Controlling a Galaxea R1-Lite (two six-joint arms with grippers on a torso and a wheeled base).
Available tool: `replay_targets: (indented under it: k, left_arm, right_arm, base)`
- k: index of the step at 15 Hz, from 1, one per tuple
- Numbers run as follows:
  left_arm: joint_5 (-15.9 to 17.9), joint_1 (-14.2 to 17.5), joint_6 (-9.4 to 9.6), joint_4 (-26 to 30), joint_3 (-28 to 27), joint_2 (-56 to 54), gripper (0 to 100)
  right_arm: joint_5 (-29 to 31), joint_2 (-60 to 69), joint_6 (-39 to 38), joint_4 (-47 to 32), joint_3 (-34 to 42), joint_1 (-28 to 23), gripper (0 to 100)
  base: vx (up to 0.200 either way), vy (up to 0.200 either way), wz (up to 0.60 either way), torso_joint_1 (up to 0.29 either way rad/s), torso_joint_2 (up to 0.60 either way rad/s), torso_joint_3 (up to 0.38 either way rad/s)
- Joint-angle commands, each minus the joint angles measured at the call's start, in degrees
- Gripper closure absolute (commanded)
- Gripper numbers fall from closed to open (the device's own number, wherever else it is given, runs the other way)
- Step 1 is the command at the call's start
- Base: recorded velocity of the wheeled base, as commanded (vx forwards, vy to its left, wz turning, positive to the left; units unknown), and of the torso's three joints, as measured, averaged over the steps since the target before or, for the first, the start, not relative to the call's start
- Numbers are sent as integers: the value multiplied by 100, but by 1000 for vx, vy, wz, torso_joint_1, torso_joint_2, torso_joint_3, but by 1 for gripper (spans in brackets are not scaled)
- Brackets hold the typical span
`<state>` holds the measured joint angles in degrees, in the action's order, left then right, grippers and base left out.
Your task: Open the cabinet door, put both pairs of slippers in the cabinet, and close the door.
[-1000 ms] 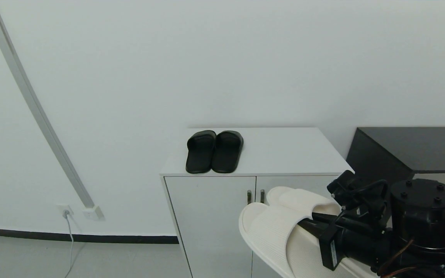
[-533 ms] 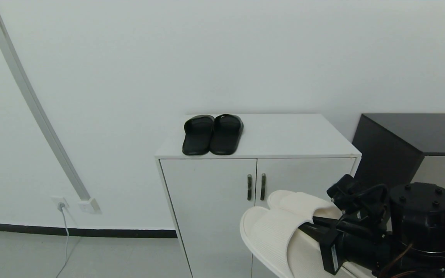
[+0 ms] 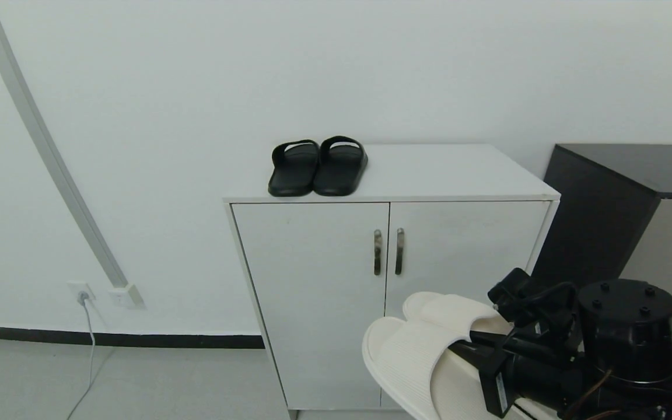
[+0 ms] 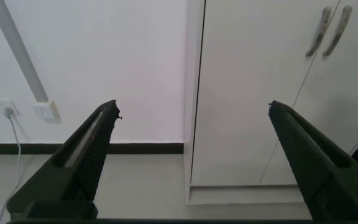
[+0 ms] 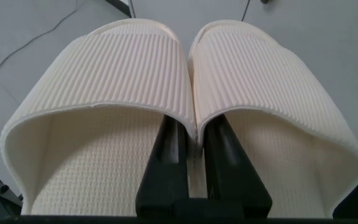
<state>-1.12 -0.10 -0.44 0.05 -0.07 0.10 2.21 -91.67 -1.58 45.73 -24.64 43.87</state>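
Note:
A pair of black slippers (image 3: pixel 317 166) sits side by side on the left part of the white cabinet's top (image 3: pixel 452 172). Both cabinet doors (image 3: pixel 312 280) are closed, with two metal handles (image 3: pixel 377 252) at the middle seam. In front of the right door, low down, my right gripper (image 5: pixel 192 134) is shut on a pair of white ribbed slippers (image 3: pixel 423 344), its fingers inside them pinching their inner sides (image 5: pixel 185 106) together. My left gripper (image 4: pixel 191 109) is open and holds nothing, facing the cabinet's left door (image 4: pixel 247 93) and the wall beside it.
A black box-like unit (image 3: pixel 610 204) stands against the cabinet's right side. To the left, a grey trunking strip (image 3: pixel 50 151) runs down the wall to a socket (image 3: pixel 82 290) with a cable. Grey floor (image 3: pixel 137 385) lies open left of the cabinet.
The whole head view has shifted: the cabinet now sits higher in the picture and more of its doors shows, so the camera moved. The white slippers stay in my right gripper.

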Motion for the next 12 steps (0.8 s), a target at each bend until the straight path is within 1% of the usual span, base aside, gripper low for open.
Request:
replay_targets:
  k: [1, 5, 7, 8, 9, 10, 11, 12]
  left_arm:
    - [-2, 1, 0, 4, -1, -1, 0]
    - [-2, 1, 18, 13, -10, -1, 0]
    - [7, 1, 325, -5, -45, -1, 0]
    - [24, 1, 343, -14, -160, 52, 0]
    - [33, -43, 141, 4, -696, 298, 0]
    - [33, -140, -352, -5, -1250, 693, 0]
    - [59, -219, -563, -5, -1540, 966, 0]
    - [253, -421, -571, -40, -1865, 1643, 0]
  right_arm:
    - [-1, -61, 0, -2, 3, 7, 100]
    - [-1, -35, 0, 103, 29, 7, 100]
    - [-1, -35, 0, 112, 64, 7, 100]
    - [-1, -52, 9, 121, 64, 7, 100]
    - [-1, -61, 44, 121, 64, 7, 100]
    - [-1, -70, 62, 121, 56, 7, 100]
    - [-1, -79, 71, 121, 56, 7, 100]
    - [-1, -79, 71, 121, 64, 7, 100]
  base:
    - [0, 0, 0, -173, 486, 325]
    - [0, 0, 0, -149, 474, 325]
    - [0, 0, 0, -124, 466, 339]
    - [0, 0, 0, -110, 461, 344]
    - [0, 0, 0, -100, 452, 344]
    - [0, 0, 0, -76, 456, 359]
    - [0, 0, 0, -76, 442, 373]
    - [0, 0, 0, -66, 442, 388]
